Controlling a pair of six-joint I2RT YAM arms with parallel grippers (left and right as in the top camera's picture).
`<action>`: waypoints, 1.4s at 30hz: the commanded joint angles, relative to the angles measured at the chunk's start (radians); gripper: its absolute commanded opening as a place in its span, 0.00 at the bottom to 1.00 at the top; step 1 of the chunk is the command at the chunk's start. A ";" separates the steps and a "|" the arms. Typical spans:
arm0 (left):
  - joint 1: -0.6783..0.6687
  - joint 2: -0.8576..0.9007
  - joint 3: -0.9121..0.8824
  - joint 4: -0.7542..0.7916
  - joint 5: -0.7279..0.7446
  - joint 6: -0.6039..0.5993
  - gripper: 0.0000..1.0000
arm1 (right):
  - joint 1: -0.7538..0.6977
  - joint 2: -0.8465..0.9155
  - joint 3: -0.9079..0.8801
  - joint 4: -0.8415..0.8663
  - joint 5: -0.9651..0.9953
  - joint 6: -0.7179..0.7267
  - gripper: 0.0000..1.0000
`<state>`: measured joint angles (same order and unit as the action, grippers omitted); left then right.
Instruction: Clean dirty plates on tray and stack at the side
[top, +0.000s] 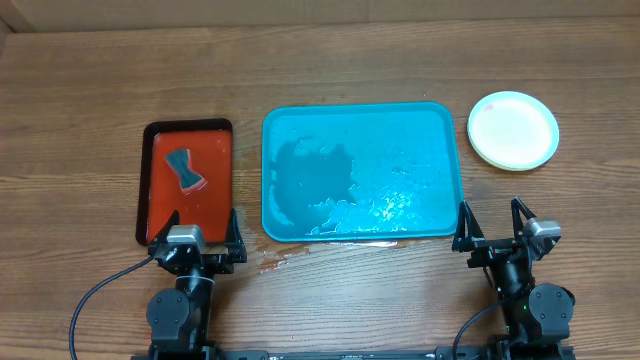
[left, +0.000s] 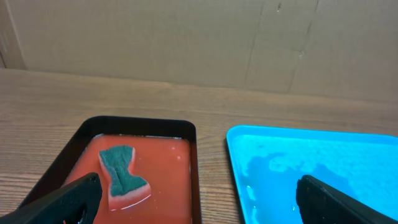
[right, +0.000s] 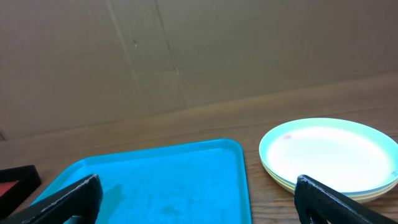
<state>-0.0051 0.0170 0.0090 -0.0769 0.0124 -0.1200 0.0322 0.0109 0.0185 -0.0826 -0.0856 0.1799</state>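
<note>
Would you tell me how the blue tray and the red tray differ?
The blue tray is larger than the red tray. The blue tray lies widthwise with wet patches only; the red tray lies lengthwise, holding a sponge in reddish liquid. The red tray's rim is black, the blue tray's blue. Both are rectangular.

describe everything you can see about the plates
The plates sit in one neat stack, flat on the wooden table, beside the far right corner of the blue tray and apart from it. They look like smooth plastic, round, shallow-rimmed. The top one is mint-rimmed with a pale, clean-looking centre; yellow-green edges show beneath it in the right wrist view. Nothing else touches them.
</note>
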 joint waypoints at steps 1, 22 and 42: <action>0.002 -0.014 -0.004 -0.002 -0.012 0.027 1.00 | -0.007 -0.008 -0.010 0.005 0.010 0.000 1.00; 0.002 -0.013 -0.004 -0.002 -0.012 0.098 1.00 | -0.007 -0.008 -0.010 0.005 0.010 0.000 1.00; 0.002 -0.013 -0.004 -0.001 -0.013 0.098 1.00 | -0.007 -0.008 -0.010 0.005 0.010 0.000 1.00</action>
<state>-0.0051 0.0170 0.0090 -0.0772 0.0105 -0.0452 0.0322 0.0109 0.0185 -0.0830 -0.0856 0.1795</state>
